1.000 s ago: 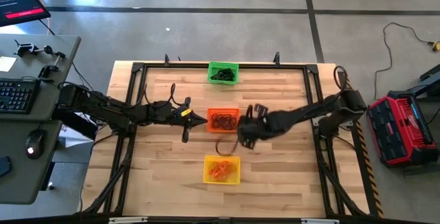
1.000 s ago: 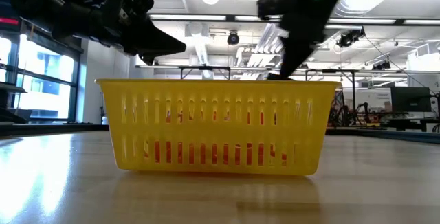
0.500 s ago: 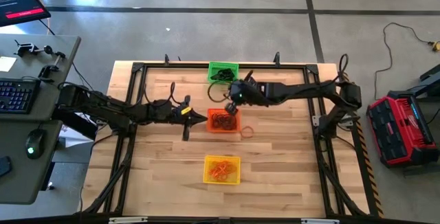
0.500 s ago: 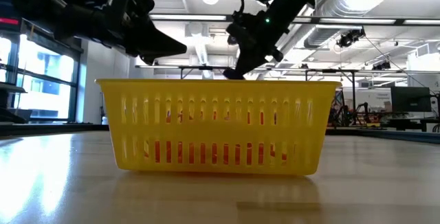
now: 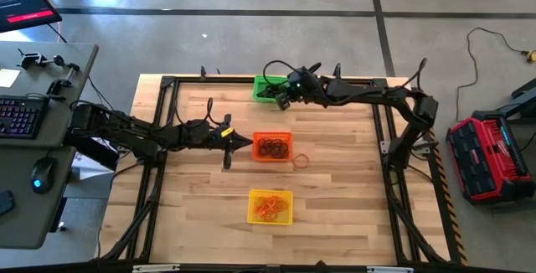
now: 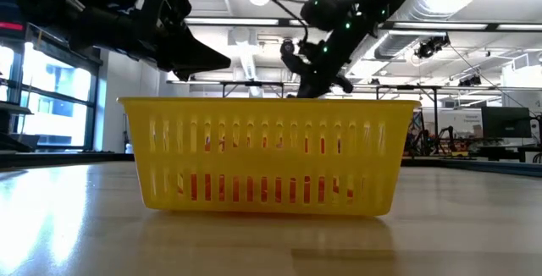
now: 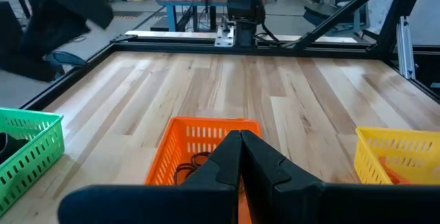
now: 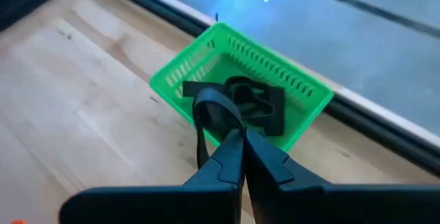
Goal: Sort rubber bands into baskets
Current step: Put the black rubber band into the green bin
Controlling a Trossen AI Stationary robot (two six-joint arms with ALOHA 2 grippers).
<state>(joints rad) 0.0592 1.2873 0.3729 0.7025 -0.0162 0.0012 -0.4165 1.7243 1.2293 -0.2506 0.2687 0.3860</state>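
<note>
the right gripper (image 8: 237, 141), clamped on a thick black band (image 8: 210, 110), hangs at the green basket (image 5: 270, 88) at twelve o'clock on the table (image 5: 335, 181). this is the drop step: next, centre over the basket and release. the left gripper (image 5: 248, 141), pinched together and empty, waits at nine o'clock of the orange basket (image 5: 272, 146). one band (image 5: 300, 161) lies loose at its four o'clock.

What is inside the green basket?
The green basket holds a pile of thick black rubber bands. The basket floor under the pile is covered, so any bands lying underneath cannot be seen.
</note>
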